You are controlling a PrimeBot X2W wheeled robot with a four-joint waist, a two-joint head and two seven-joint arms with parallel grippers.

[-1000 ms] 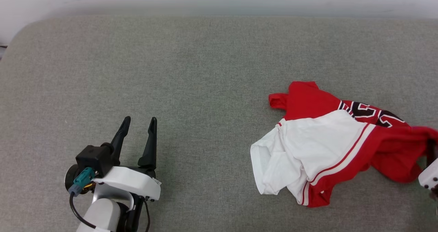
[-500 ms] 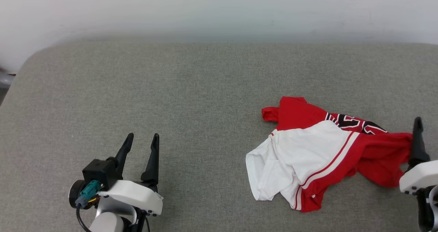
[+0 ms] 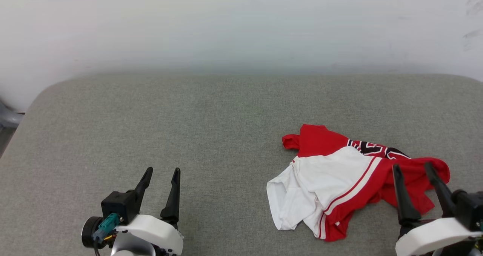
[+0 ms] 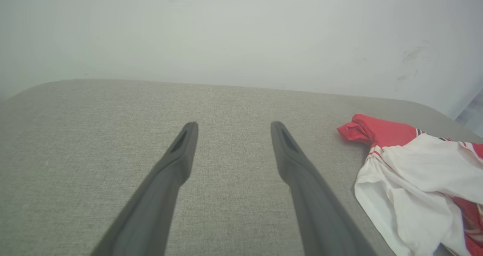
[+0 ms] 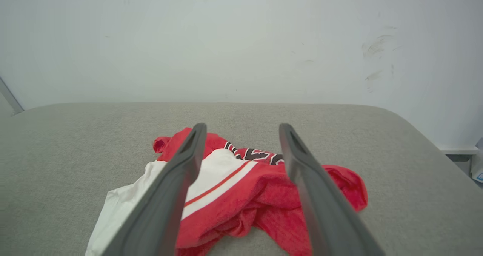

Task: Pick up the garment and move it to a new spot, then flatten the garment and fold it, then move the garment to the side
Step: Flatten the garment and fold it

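Although the task calls for a flat, folded garment set to the side, none of that looks done. A pale wall (image 3: pixel 226 29) fills the top of the head view. Below it a grey cushion (image 3: pixel 188 127) spreads across the rest. The garment (image 3: pixel 332 180) lies on the cushion at about 4 o'clock from its middle, in a crumpled heap. A white sleeve spills toward 8 o'clock, red cloth bunches toward 3 o'clock, and a strip of black lettering shows along the far edge at 1 o'clock. The right gripper (image 3: pixel 412 166), at 5 o'clock, has its jaws spread wide and holds nothing. Its fingers point over the red bunch, and the tips are well clear of the cloth. The left gripper (image 3: pixel 163 169), at 7 o'clock and well apart from the garment, is also wide and empty over bare cushion. The work seems to be at an early stage. Whether the heap already sits at its new spot cannot be told, and flattening, folding and moving aside all remain.
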